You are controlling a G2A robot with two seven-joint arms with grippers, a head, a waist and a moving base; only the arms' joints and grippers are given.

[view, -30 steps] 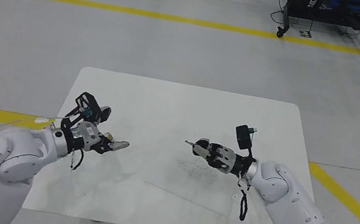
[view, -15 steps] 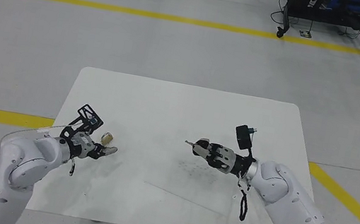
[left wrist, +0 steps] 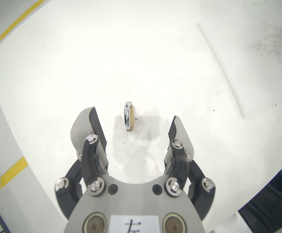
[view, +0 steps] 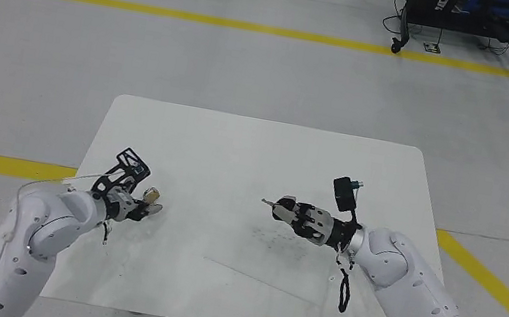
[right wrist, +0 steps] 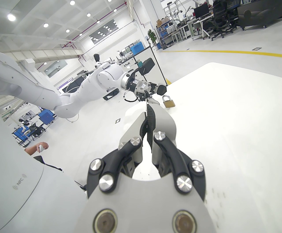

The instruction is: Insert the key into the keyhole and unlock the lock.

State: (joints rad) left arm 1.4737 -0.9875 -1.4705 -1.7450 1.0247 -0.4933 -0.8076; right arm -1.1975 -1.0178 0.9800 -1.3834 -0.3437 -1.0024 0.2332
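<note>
Our left arm has drawn back, its left gripper (left wrist: 134, 119) spread just behind the padlock (left wrist: 131, 118) standing on the table (view: 266, 150). We should clamp its body squarely (not the shackle (left wrist: 126, 113)) while the right gripper (right wrist: 148, 110) pinches the key (view: 269, 203).

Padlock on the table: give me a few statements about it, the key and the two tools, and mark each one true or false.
1. The padlock sits on the table, gripped by nothing. True.
2. The left tool is shut on the padlock. False: its fingers are spread open, with the padlock on the table just ahead of them.
3. The right tool is shut and holds the key. True.
4. The key is in the keyhole. False: the key and the padlock are well apart, at opposite sides of the table.
</note>
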